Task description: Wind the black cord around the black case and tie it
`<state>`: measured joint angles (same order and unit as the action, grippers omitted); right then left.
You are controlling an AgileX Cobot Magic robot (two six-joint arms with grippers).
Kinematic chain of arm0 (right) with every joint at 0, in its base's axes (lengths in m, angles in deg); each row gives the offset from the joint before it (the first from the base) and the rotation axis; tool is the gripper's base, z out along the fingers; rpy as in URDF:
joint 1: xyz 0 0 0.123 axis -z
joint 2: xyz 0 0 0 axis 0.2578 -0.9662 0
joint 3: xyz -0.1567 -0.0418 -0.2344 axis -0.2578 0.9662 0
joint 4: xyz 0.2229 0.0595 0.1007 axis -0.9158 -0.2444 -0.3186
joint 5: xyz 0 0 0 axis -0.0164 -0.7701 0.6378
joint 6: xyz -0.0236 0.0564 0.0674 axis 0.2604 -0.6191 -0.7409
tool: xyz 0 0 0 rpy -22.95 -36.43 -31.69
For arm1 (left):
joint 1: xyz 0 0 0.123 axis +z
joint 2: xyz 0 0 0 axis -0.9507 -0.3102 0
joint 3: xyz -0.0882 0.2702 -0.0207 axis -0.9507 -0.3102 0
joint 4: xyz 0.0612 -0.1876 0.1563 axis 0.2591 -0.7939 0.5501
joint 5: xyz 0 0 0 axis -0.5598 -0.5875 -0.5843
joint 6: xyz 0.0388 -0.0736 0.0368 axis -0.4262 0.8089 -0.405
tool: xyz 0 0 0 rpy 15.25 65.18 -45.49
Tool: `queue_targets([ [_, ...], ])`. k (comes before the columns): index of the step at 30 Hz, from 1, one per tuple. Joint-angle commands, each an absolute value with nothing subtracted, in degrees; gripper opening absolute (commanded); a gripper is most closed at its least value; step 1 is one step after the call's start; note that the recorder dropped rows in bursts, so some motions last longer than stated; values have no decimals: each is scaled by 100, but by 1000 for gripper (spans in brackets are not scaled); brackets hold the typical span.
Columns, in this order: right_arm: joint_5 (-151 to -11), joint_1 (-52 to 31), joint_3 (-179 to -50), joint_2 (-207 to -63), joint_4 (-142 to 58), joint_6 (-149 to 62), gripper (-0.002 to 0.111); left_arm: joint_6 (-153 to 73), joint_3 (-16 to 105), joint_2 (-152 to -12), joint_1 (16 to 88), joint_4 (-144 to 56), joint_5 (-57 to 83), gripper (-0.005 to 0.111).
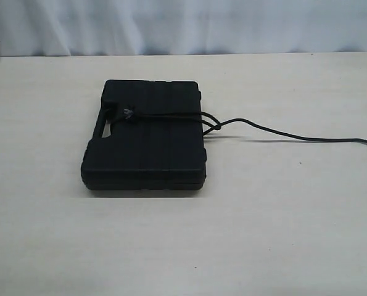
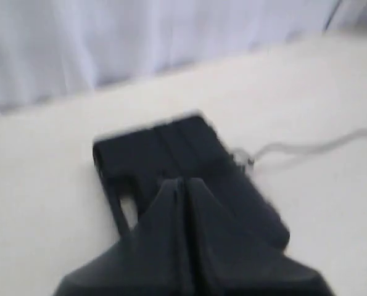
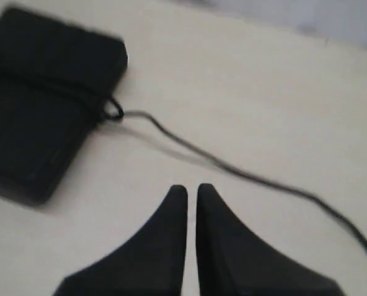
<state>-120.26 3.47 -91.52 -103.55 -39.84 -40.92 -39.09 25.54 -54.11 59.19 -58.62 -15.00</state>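
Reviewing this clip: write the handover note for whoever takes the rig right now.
Left gripper: shut, empty, clear of the black case.
Right gripper: shut, empty, over the table near the black cord.
Done: the cord crosses the case's lid, with a knot by the handle and a loop at the opposite edge.
To do: check the tie holds. The underside is hidden, and the tail trails right.
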Motion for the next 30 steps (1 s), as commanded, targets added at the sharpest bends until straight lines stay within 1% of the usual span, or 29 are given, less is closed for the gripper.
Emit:
queue_targets([
  [1,-8897,347,-7611,-8863,-3987,-3910,5,-3926,1348,-3595,5852,-5906,993,0],
  [3,-7483,347,-6981,-8467,-3987,-3910,5,-3914,992,-3114,5852,-5906,1809,0],
  [4,-6972,347,-6702,-8297,-4074,-3910,5,-3914,884,-2935,5852,-5906,1987,0],
  [6,-6660,347,-6420,-7996,-4471,-3910,5,-3914,832,-2660,5852,-5840,1946,0],
  [12,-6715,347,-6172,-7302,-5301,-3910,5,-3914,832,-2107,5852,-5840,1931,0],
  [24,-6590,347,-6014,-6824,-5295,-3910,5,-3914,701,-2000,5852,-5840,1885,0],
  [27,-6510,380,-5296,-6824,-5008,-3910,5,-3914,79,-2000,5873,-5539,1894,0],
  [29,-6574,380,-4952,-6614,-4693,-3910,5,-3914,-516,-1957,6062,-5543,1885,0],
  [30,-7427,380,-4952,-6483,-4771,-3910,5,-3914,-842,-1908,6166,-5543,1885,0],
])
